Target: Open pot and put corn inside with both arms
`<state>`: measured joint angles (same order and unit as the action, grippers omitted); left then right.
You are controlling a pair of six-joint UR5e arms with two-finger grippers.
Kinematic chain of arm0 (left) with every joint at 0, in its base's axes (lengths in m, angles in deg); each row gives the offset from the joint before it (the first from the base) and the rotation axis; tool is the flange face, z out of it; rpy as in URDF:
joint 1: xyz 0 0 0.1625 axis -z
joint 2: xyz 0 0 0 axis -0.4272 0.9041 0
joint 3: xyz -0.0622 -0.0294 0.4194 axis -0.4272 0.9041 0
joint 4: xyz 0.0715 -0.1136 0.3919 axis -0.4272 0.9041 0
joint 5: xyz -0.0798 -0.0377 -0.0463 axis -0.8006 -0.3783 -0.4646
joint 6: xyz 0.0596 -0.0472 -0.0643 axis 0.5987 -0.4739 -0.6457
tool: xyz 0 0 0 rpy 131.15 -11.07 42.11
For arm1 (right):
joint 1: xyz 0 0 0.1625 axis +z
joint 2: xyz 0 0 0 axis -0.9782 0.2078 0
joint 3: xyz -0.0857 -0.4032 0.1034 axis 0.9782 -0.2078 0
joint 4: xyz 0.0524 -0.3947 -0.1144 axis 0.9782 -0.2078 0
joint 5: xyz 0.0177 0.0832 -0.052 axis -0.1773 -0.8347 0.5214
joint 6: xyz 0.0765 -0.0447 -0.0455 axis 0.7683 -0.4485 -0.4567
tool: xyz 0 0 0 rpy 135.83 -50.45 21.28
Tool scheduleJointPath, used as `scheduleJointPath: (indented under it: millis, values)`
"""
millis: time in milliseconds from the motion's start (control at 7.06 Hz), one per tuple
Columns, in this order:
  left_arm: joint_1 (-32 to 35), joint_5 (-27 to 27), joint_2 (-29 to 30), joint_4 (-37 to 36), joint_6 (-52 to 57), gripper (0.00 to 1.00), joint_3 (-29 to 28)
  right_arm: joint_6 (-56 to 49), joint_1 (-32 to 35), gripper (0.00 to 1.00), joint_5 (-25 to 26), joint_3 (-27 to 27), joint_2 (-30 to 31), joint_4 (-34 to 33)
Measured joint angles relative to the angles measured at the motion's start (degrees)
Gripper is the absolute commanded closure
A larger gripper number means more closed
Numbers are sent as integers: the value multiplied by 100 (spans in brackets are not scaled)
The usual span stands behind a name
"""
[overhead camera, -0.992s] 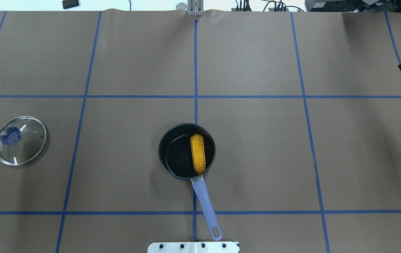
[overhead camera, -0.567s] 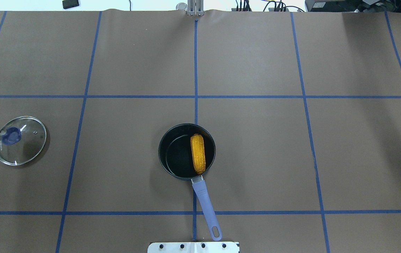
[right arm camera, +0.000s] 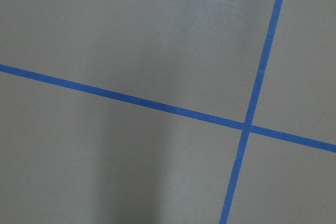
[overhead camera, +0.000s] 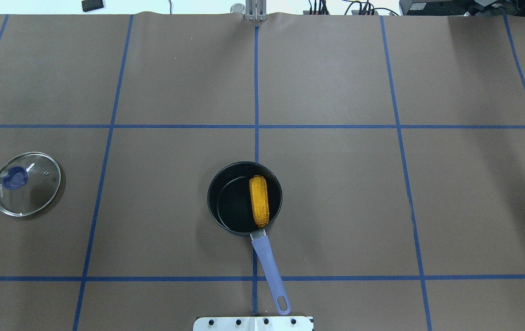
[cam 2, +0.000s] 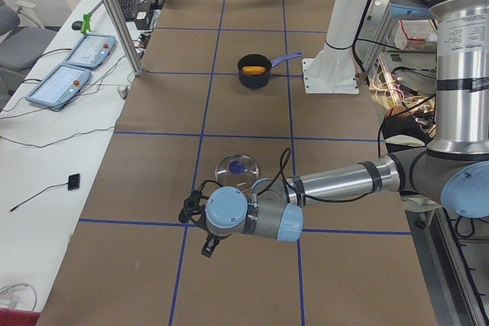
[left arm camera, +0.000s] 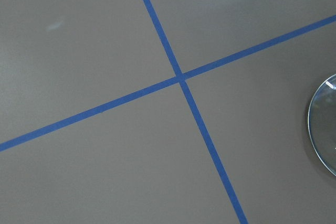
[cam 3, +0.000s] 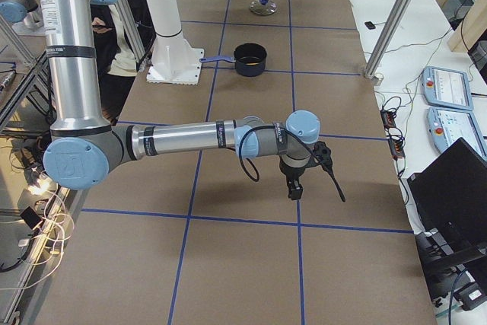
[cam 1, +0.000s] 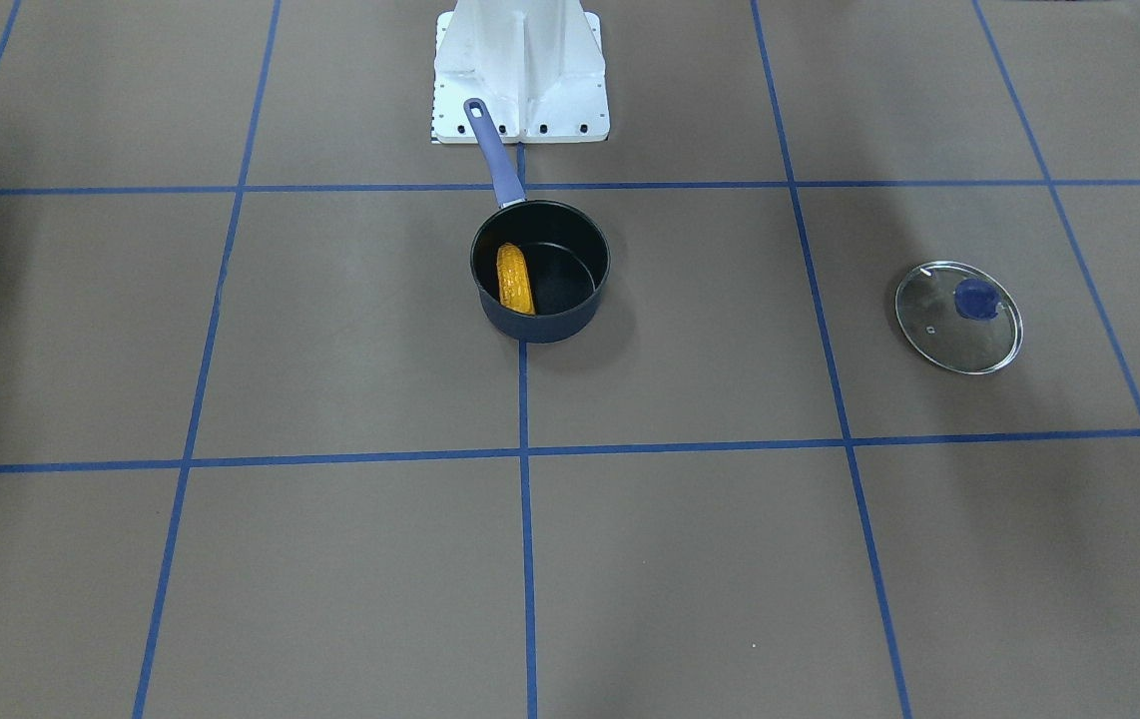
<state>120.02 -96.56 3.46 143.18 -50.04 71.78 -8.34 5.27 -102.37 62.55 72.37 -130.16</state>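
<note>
Corn, a bumpy orange-yellow cob [overhead camera: 259,201], lies inside the dark navy saucepan [overhead camera: 230,204]. I judge the job done, so I should park both arms well clear. Whether my left pincer [cam 2: 209,246] or right pincer [cam 3: 294,192] gapes, I cannot tell.

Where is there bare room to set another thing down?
Bare: between the lid and the pot, all squares right of the pot, and the far row. Tightest by the white base, where the handle ends.

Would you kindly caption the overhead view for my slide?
Corn lies inside the open pot; its glass lid rests apart at left.
</note>
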Motion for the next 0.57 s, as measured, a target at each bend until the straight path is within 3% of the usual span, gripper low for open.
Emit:
scheduleJointPath:
  millis: [567]
  values:
    - [8,11,47,-3,-8,0,-14,40,-4,0,61,59,-82,58]
